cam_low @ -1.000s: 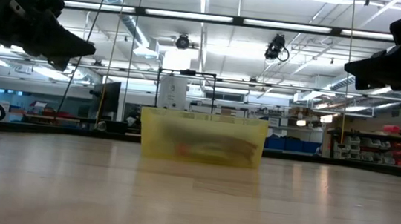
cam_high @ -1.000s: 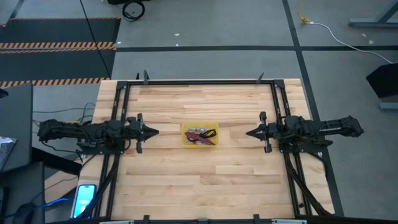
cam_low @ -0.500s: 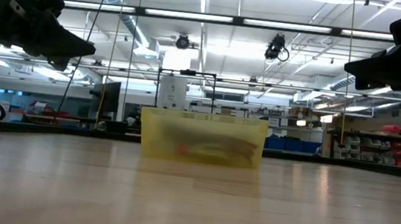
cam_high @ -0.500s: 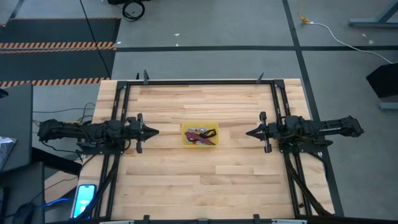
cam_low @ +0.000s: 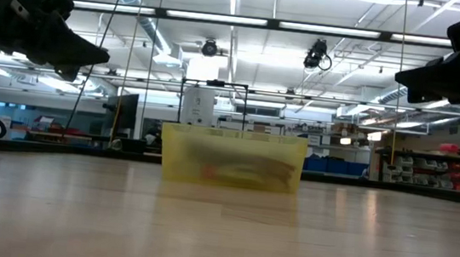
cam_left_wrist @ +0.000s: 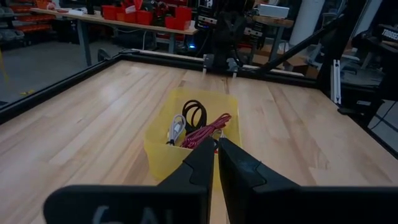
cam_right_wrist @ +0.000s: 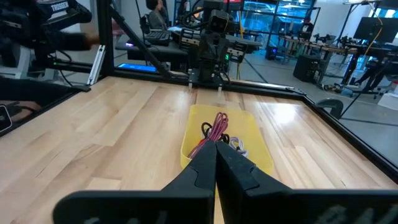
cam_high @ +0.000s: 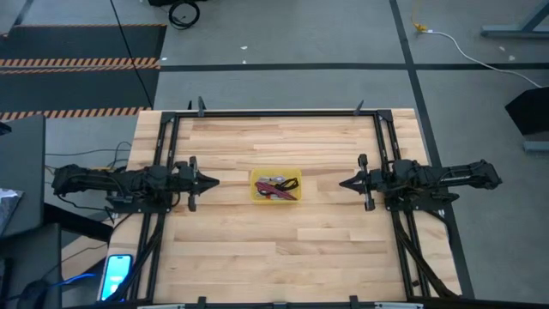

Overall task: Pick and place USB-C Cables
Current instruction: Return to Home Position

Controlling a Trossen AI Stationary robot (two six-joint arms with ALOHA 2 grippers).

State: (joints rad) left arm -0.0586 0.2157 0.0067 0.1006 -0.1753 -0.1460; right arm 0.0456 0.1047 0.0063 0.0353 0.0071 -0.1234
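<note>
A yellow translucent bin stands at the middle of the table. Inside it lie the USB-C cables: a magenta-red bundle, a black one and a pale one; a fourth I cannot make out. My left gripper hovers left of the bin, shut, pointing level at it. My right gripper hovers right of the bin, shut, also pointing at it. Both stay above the table and clear of the bin, as the low view shows.
A black metal frame runs along the table's edges. Bare wood lies around the bin on all sides. A phone sits on the table's near left corner. The thick black ring cord and the long white cord lie on the floor beyond.
</note>
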